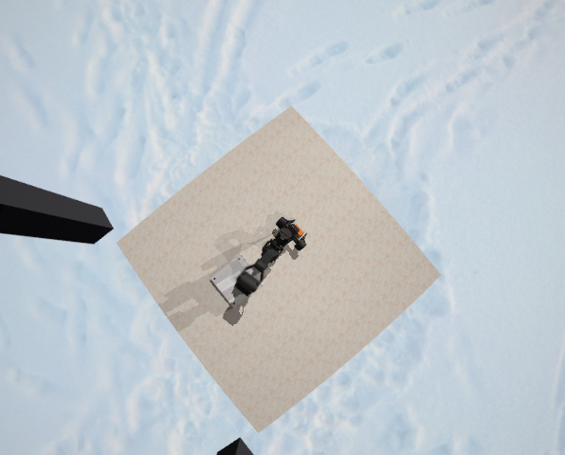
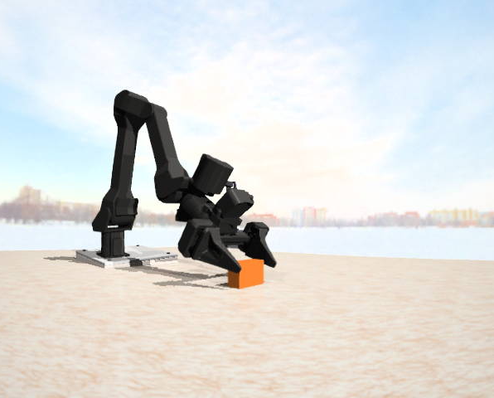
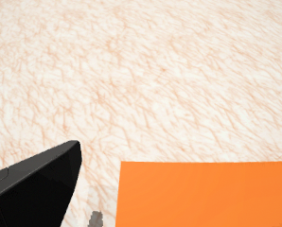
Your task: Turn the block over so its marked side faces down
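The orange block (image 1: 300, 231) (image 2: 250, 274) (image 3: 202, 196) rests flat on the table (image 1: 346, 294) (image 2: 324, 334) (image 3: 132, 71). Its top face in the wrist view and the sides seen in the exterior view are plain orange. No dark marking shows; the side toward the arm and the underside are hidden. My gripper (image 2: 256, 268) (image 3: 185, 150) is open and tilted down over the block, with nothing held. Its fingertips are at about the height of the block's top, one toward each end. In the wrist view the left finger stands apart from the block and the right one is near its edge.
The arm's pale base plate (image 1: 227, 279) (image 2: 157, 257) stands behind the block. In the top view the table ends at straight edges with snow beyond, and a black beam (image 1: 43, 208) juts in from the left, outside the table's outline.
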